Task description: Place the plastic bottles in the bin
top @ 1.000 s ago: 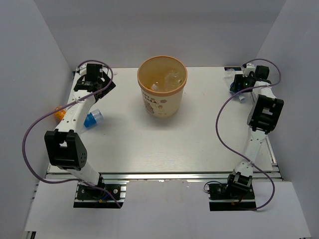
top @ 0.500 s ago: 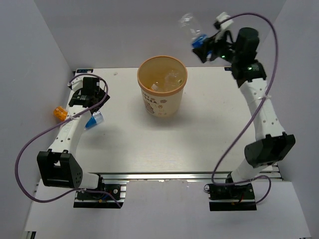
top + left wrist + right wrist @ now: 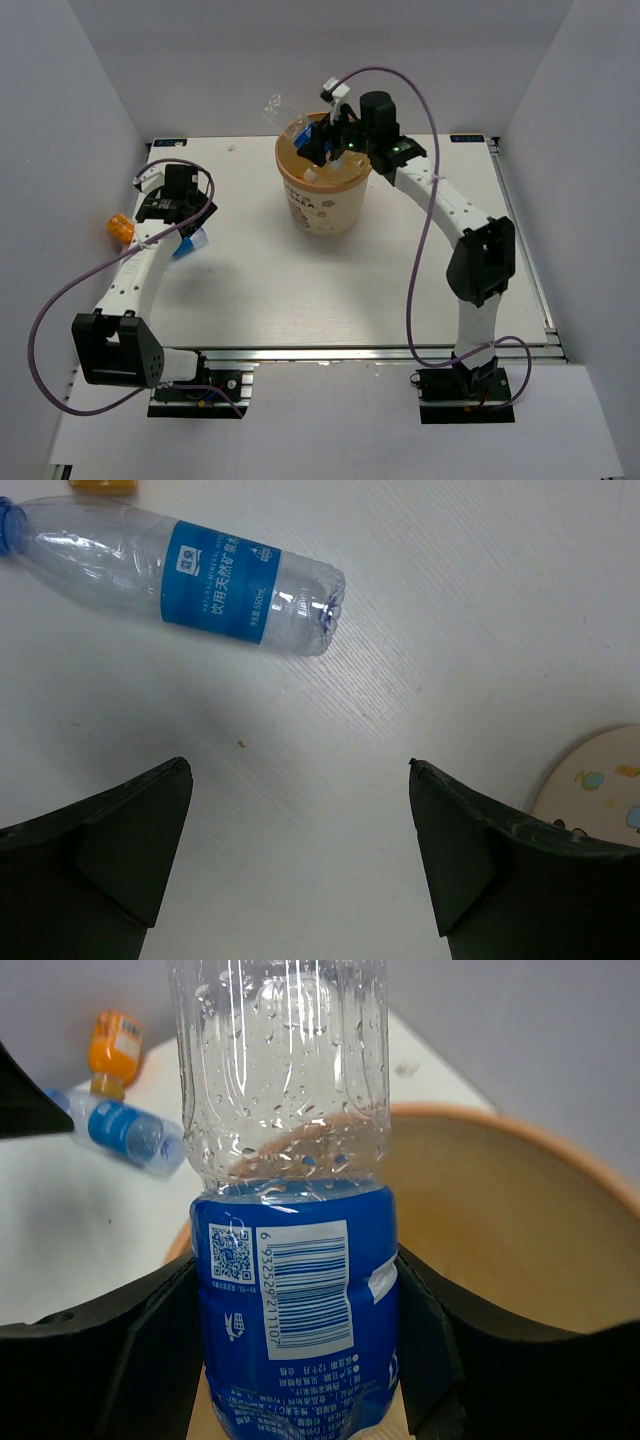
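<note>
Top view: the right gripper (image 3: 320,140) hangs over the bin (image 3: 325,205), near the table's (image 3: 300,290) far edge. Left wrist view: the left gripper (image 3: 300,765) is spread, a lying bottle (image 3: 200,575) crosswise just ahead. Right wrist view: jaws pinch a blue-labelled bottle (image 3: 295,1300), bin mouth directly beyond.

The top camera looks steeply down from above and behind the near edge, taking in the whole bench (image 3: 300,290). The left wrist camera faces down, close over the bench. The right wrist camera looks across the rim of the bin (image 3: 520,1210). Both wrist views share the lying bottle (image 3: 200,575).
</note>
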